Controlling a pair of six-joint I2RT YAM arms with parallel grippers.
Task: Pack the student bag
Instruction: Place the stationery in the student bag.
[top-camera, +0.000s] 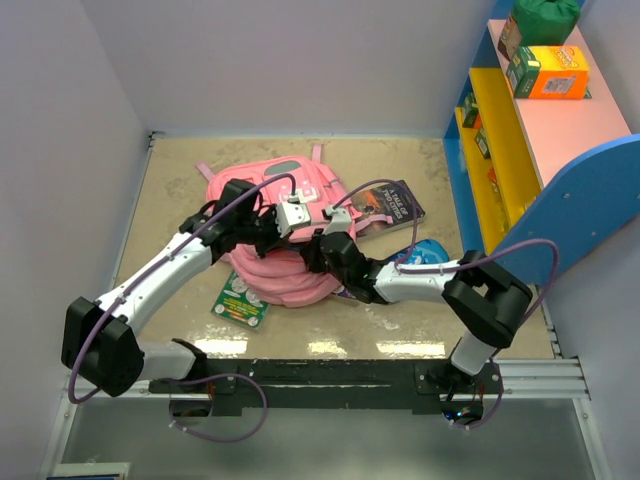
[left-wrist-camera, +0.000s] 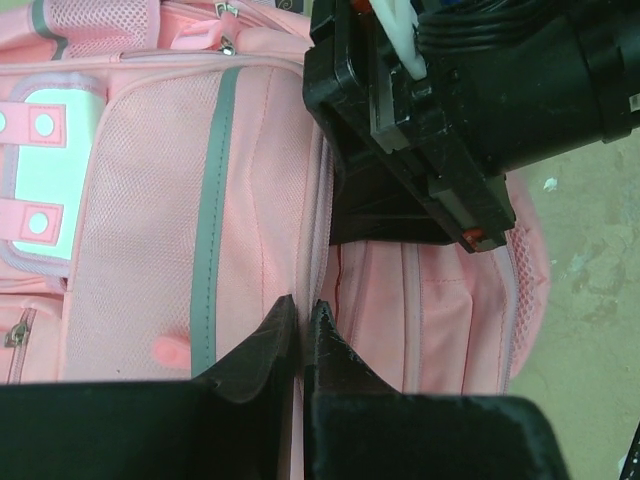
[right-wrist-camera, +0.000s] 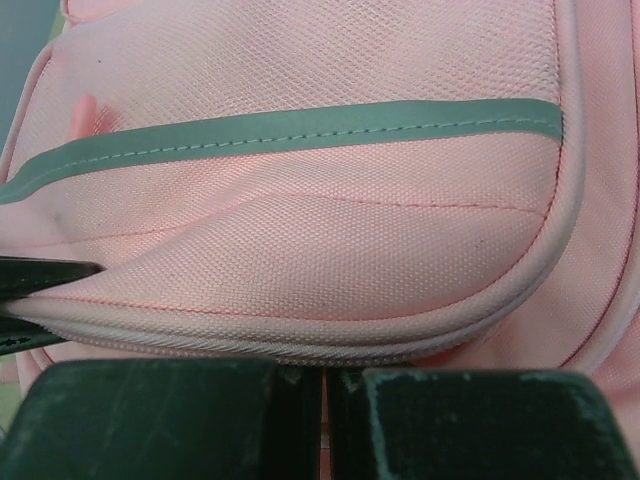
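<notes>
The student bag (top-camera: 290, 275) is a large pink backpack with grey trim, lying in the middle of the table. My left gripper (top-camera: 272, 222) reaches over it from the left. In the left wrist view my left gripper (left-wrist-camera: 303, 308) is shut on the bag's zip edge beside the grey stripe (left-wrist-camera: 207, 250), with the pink lining (left-wrist-camera: 440, 310) showing to the right. My right gripper (top-camera: 322, 246) meets it from the right. In the right wrist view my right gripper (right-wrist-camera: 325, 372) is shut under the bag's piped seam (right-wrist-camera: 300, 345), its tips hidden under the fabric.
A dark book (top-camera: 388, 206) lies right of the bag and a green booklet (top-camera: 240, 298) pokes out at its near left. A blue item (top-camera: 430, 250) lies by my right arm. A shelf unit (top-camera: 560, 140) with boxes stands at the right.
</notes>
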